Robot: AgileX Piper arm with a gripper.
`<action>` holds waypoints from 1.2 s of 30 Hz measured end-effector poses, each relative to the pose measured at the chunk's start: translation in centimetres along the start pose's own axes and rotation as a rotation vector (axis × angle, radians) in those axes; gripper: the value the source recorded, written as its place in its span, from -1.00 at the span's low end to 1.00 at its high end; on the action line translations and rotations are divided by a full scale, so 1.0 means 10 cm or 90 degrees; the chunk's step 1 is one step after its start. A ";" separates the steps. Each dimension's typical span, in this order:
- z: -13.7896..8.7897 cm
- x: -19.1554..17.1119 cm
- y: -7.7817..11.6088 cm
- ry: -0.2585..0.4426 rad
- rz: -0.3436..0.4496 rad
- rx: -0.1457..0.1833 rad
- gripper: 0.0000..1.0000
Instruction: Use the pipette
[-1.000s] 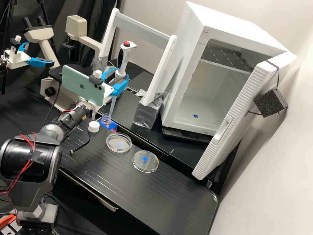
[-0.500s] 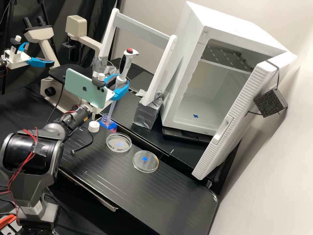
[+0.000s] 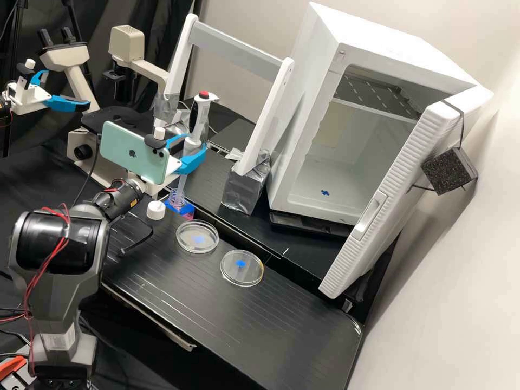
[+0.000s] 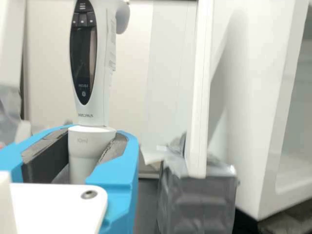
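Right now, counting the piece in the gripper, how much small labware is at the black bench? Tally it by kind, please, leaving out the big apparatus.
White pipette with a red button: 1
Clear bottle with pink liquid: 1
Round white cap: 1
Round clear petri dishes: 2
Total: 5

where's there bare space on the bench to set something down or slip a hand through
Widest bare patch: the black bench between the dish nearer the white cabinet and, in the high view, the bench's right end. Crowded: around the bottle, with the white cap and other dish close by, and the pincer holding the pipette above.
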 end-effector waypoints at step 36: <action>-0.20 -0.08 0.40 0.039 0.070 0.053 -1.00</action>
